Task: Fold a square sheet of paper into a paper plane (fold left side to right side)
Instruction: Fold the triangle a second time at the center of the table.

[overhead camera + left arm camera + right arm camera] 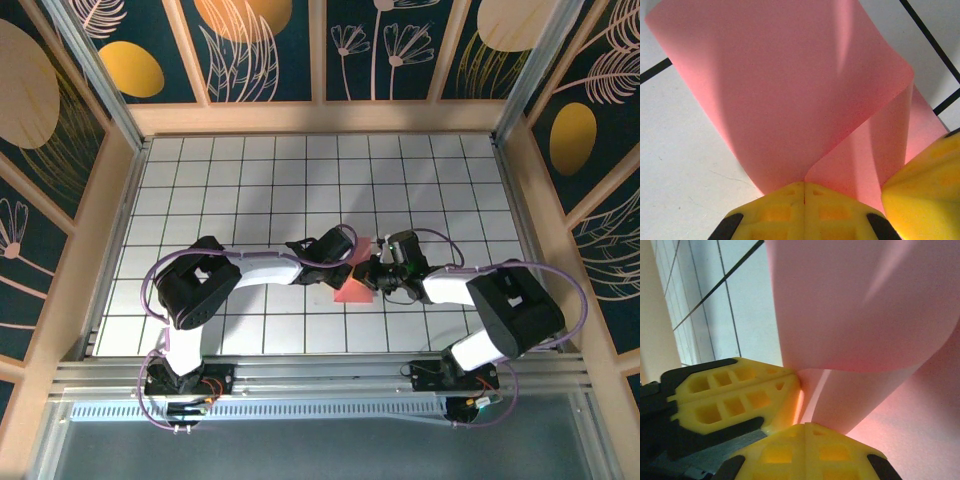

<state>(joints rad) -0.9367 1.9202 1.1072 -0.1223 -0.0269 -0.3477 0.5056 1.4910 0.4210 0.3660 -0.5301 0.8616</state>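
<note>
Now | white grid-tiled tabletop (250, 180) is bearing the work near its centre | thin salmon-pink square sheet of paper (790, 90) is arching over itself | left gripper (804, 186) and right gripper (805, 426), side by side, are both pinching its raised edge to steer the fold

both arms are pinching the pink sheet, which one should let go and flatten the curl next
Left, probably. The right gripper has jaws shut on the square sheet of paper, holding it in place; the left gripper, shut alongside, could release and press the curl.
</note>
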